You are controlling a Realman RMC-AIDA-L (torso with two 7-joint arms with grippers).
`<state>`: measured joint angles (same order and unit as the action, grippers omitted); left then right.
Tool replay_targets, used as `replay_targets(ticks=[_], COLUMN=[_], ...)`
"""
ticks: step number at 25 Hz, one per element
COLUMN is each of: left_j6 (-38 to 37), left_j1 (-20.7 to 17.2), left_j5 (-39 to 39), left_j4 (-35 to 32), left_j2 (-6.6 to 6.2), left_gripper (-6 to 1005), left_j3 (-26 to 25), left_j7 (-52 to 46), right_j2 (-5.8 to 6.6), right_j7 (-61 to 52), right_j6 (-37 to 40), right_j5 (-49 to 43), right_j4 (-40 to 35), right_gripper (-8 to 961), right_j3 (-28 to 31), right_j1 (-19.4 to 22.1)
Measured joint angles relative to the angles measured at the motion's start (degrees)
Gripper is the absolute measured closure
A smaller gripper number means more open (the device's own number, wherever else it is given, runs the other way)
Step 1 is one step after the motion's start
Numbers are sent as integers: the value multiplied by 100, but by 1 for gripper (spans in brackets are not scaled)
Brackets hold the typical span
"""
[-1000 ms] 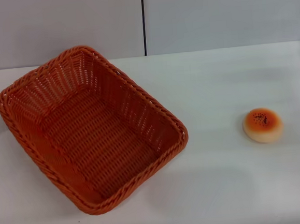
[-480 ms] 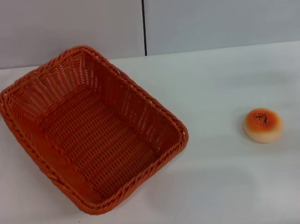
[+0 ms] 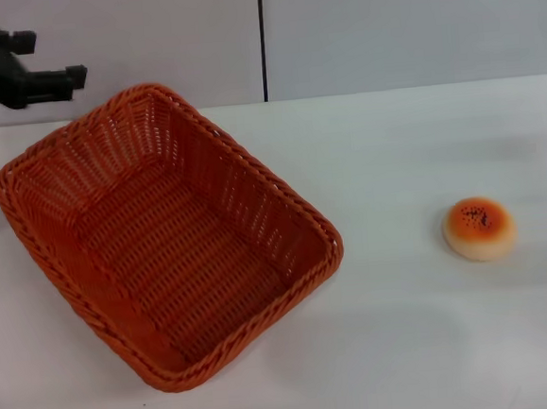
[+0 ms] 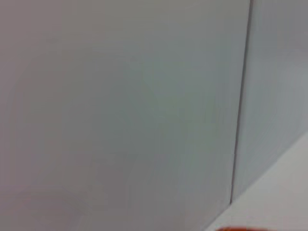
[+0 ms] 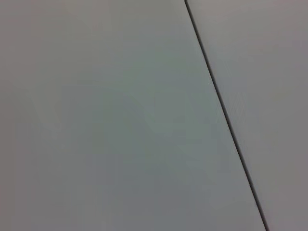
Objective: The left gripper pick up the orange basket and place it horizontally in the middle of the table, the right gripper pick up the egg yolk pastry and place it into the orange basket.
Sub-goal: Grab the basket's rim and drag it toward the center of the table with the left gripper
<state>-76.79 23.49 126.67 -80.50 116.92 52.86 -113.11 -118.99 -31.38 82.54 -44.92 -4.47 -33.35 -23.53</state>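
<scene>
Orange wicker fills the left half of the head view: the orange basket (image 3: 167, 236) sits on the table (image 3: 398, 346) turned at a slant, one corner pointing toward the robot and its long sides running diagonally, so it is neither horizontal nor in the middle as the task asks. It lies empty, its braided rim unbroken all round, and nothing touches it. That slanted pose is likely why it must be lifted and turned, not merely pushed. Above and beyond its far left corner hangs the left gripper (image 3: 52, 59), a black claw with its two slim fingers parted and nothing between them, apart from the rim and well above the tabletop; I judge it to be lined up for a descent onto the near rim or the left wall of the basket, where the weave gives thin fingers an edge to close over. Its wrist view shows mostly the grey wall panel (image 4: 120, 96) and a sliver of orange at the border. The egg yolk pastry (image 3: 479, 229) rests glazed side up on the right side of the table, well apart from the basket, waiting for the second step. The right gripper appears in no view; its wrist camera sees only the wall.
</scene>
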Motion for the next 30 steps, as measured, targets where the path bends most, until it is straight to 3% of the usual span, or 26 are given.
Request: replay_targets(ticks=[4, 14, 30], left_j6=[-77, -299, -257], left_j1=[429, 875, 975], left_j5=[923, 2543, 3079], left_j4=[-69, -38, 656], left_j2=[101, 117, 153], left_gripper=[286, 303, 331], left_j3=[92, 513, 815], left_j7=[-301, -591, -609], right_j2=[-1, -1, -10], right_j7=[0, -6, -17], right_j6=[0, 0, -8], right_j5=[-9, -15, -17], right_j4=[-1, 16, 69], right_gripper=[280, 280, 281], right_j3=[2, -4, -14], right_j1=[11, 25, 15])
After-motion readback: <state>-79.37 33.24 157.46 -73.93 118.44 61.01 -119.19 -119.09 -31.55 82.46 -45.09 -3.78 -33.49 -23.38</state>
